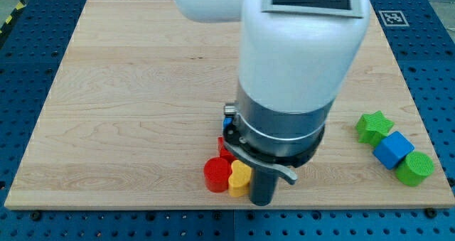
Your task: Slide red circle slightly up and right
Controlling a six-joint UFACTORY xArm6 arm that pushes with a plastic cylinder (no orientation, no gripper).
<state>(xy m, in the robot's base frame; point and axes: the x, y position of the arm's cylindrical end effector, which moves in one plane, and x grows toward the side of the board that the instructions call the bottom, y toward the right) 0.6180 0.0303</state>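
Handless, holding nothing, my tip [263, 202] stands just right of the yellow heart [239, 178] that touches the red circle [216, 175].

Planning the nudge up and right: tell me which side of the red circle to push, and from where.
Push the red circle on its lower-left wall, coming from the view's bottom left; it is round, so aim through its centre. My tip sits right of the yellow heart, which touches the circle's right side, so I would likely pass below both first.
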